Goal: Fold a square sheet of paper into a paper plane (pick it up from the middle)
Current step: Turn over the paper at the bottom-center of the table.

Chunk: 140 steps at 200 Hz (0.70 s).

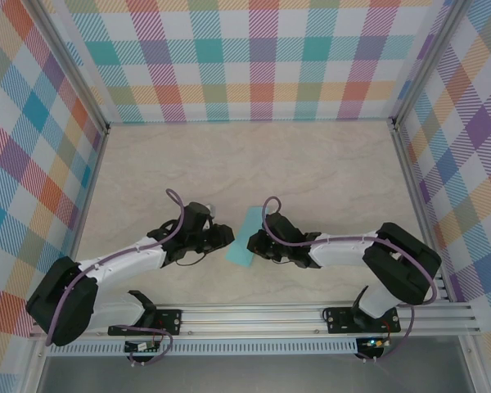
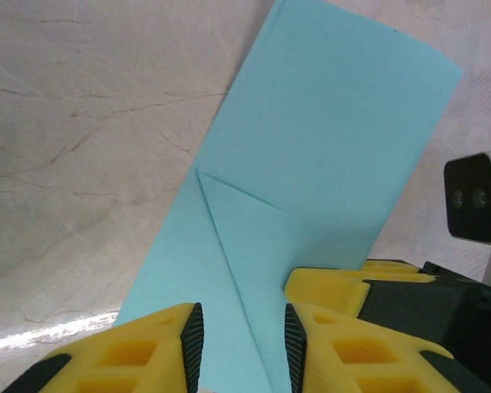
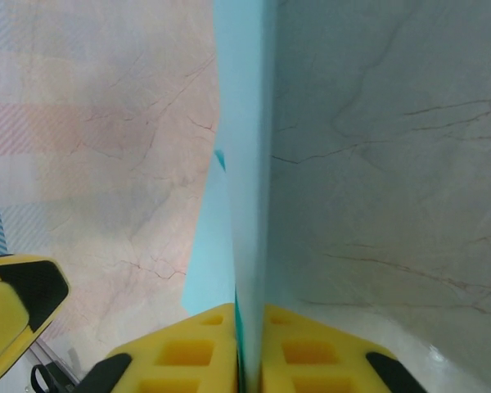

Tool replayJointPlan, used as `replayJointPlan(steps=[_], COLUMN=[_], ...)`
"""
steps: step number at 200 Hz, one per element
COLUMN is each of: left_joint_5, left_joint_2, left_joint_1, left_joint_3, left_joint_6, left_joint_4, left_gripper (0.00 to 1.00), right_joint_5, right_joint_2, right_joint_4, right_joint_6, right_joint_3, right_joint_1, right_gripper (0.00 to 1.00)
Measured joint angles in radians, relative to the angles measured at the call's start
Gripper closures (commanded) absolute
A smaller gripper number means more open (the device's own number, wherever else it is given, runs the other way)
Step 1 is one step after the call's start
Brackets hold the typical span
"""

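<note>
The turquoise square sheet of paper (image 1: 245,237) is folded into a long strip between the two arms. In the left wrist view the paper (image 2: 327,139) shows one corner folded down into a triangular flap (image 2: 250,246). My right gripper (image 3: 250,327) is on the paper's (image 3: 244,164) right edge, and the paper stands edge-on between its yellow fingers (image 3: 188,352). My left gripper (image 2: 243,327) is open, with the flap's crease lying in the gap between its pads. In the top view the left gripper (image 1: 223,236) sits at the paper's left edge and the right gripper (image 1: 254,243) at its right.
The pale marble-patterned tabletop (image 1: 327,172) lies all around, fenced by checked walls (image 1: 245,57). The right arm's wrist camera (image 2: 475,196) and yellow finger (image 2: 344,286) crowd the left gripper's right side. An aluminium rail (image 1: 262,315) runs along the near edge.
</note>
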<state>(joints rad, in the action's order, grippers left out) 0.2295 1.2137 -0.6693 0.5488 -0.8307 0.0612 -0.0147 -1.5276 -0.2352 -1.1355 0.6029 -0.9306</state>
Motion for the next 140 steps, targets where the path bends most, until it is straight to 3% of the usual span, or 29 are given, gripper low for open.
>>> replayJointPlan(steps=[36,69,108,140], left_joint_5=[-0.007,-0.006,-0.034,-0.083], left_joint_2=[-0.054,-0.079,-0.121,-0.172], left_joint_1=[-0.003,-0.003,-0.003,-0.003], left_joint_3=[-0.03,-0.033,-0.028,-0.019], left_joint_6=[-0.018,-0.018,-0.016,-0.014], left_joint_4=[0.042,0.06,0.121,0.177], left_gripper=[0.64,0.63,0.62,0.61], right_joint_5=[0.021,0.067,0.166,0.29], right_joint_2=[0.11,0.225,0.285,0.212], right_joint_4=[0.132,0.382,0.779,1.162], right_joint_6=[0.04,0.109,0.195,0.225], right_joint_3=[0.003,0.072,0.301,0.591], right_joint_1=[-0.001,-0.007,-0.014,-0.027], right_gripper=[0.95,0.94,0.93,0.92])
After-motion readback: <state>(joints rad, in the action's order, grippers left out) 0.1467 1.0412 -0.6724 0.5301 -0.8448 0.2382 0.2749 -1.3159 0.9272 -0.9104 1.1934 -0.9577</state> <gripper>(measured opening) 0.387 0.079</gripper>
